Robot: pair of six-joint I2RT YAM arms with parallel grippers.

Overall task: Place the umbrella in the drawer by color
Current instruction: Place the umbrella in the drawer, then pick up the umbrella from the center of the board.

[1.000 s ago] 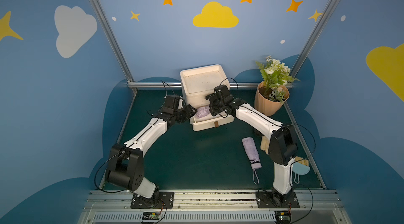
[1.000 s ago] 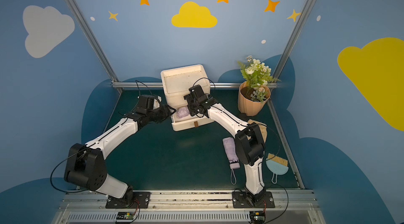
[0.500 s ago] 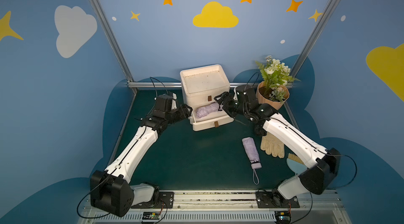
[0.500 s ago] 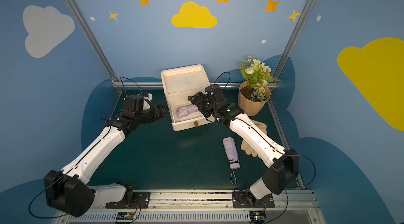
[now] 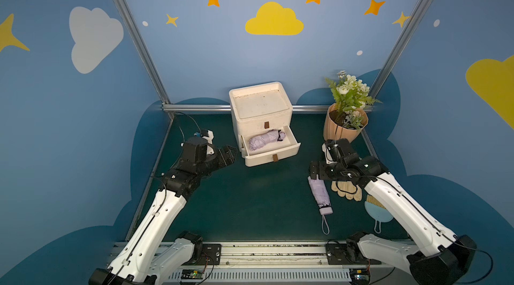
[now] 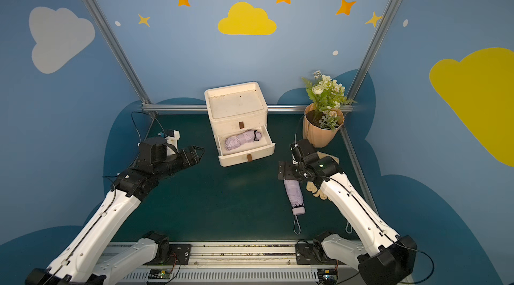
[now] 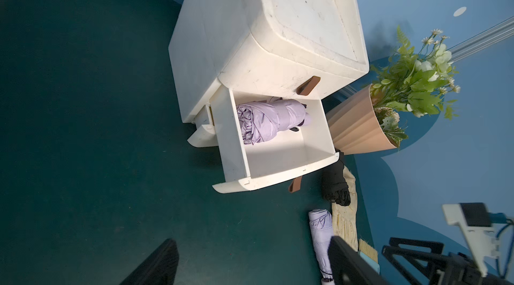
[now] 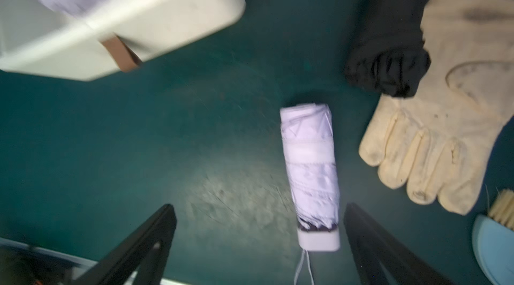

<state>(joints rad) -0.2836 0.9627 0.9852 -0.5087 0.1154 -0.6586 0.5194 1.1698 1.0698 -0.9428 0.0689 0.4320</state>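
The white drawer cabinet (image 5: 261, 102) has its lower drawer (image 5: 271, 156) pulled out. A folded lilac umbrella (image 5: 262, 140) (image 7: 267, 122) lies loose inside it. Another lilac umbrella (image 5: 319, 194) (image 8: 308, 164) lies on the green mat at the right, its wrist loop toward the front. A black umbrella (image 8: 389, 47) rests on a glove beside it. My left gripper (image 5: 234, 155) (image 7: 251, 240) hangs open and empty just left of the drawer. My right gripper (image 5: 313, 171) (image 8: 258, 205) is open above the mat umbrella's far end, touching nothing.
A cream glove (image 5: 347, 190) (image 8: 445, 130) and a light blue brush (image 5: 375, 210) lie at the right edge. A potted plant (image 5: 345, 125) stands at the back right beside the cabinet. The upper drawer (image 5: 264, 125) is closed.
Both arms have drawn back from the drawer, leaving the lilac umbrella inside. The right arm swung right over the mat umbrella. Both grippers opened wider.
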